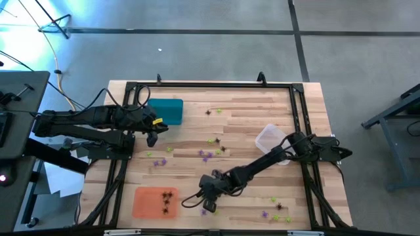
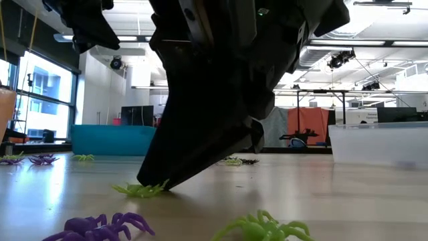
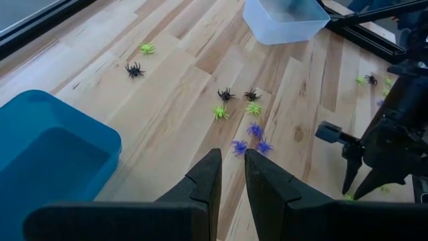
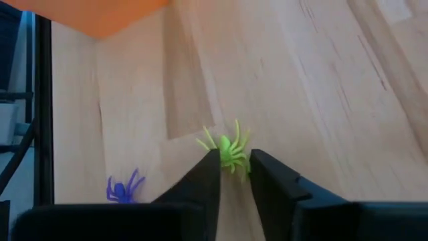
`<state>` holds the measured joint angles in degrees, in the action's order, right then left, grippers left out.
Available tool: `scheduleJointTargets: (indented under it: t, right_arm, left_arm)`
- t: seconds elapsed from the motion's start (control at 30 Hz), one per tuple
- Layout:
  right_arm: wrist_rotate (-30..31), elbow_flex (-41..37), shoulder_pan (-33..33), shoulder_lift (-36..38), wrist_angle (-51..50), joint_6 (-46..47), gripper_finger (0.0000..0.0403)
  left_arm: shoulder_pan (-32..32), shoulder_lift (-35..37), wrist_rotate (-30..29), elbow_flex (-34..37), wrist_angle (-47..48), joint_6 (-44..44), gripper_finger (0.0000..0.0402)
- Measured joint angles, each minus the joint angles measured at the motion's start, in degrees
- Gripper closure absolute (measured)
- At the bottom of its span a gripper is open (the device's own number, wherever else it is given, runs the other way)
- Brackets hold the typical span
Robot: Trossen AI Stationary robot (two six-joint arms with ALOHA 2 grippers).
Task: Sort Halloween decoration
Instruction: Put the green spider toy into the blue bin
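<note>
The wooden table (image 1: 243, 124) carries everything, and the orange tray (image 1: 146, 202) serves as the landmark. It lies at the table's near edge and holds a few black spiders (image 1: 167, 199). Across the table from it, on the left arm's side, sits the teal tray (image 1: 168, 111); the clear tray (image 1: 270, 139) stands well off toward the right arm's side.

The left gripper (image 3: 231, 175) hangs beside the teal tray, far from the orange tray, its jaws drawn narrow with nothing between them. It waits.

The right gripper (image 4: 233, 171) is down at the tabletop just beside the orange tray. Its jaws are narrow, the tips flanking a yellow-green spider (image 4: 229, 150). The body sits at the mouth of the gap; whether the pads already pinch it cannot be told.

The remaining spiders lie scattered over the boards: a mixed cluster (image 1: 211, 149) toward the table's middle, a purple spider (image 4: 123, 187) near the right gripper, more near the clear tray.

Each piece looks very light, thin plastic with springy splayed legs, likely to skid or flick away if nudged. The legs would probably bend out of a pinch. The central body seems the best place to hold, taken from straight above.
</note>
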<state>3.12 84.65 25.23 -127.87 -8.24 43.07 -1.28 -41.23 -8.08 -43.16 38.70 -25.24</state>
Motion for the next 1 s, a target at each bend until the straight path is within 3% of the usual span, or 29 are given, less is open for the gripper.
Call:
scheduleJointTargets:
  t: [0.13, 0.63, 1.0]
  right_arm:
    - [-0.99, -0.05, -0.09, -0.07, 0.08, -0.80, 0.0394]
    - [-2.57, -0.43, -2.82, 4.20, -4.07, -8.84, 0.0402]
    - [6.55, -0.27, -7.53, 14.91, -14.32, -17.53, 0.0403]
  left_arm:
    - [-0.02, -0.01, -0.02, 0.00, 0.00, -0.02, 0.0348]
    - [-0.02, 0.00, -0.02, 0.00, -0.04, -0.17, 0.0348]
    - [0.00, -0.04, 0.01, 0.00, -6.05, 0.69, 0.0348]
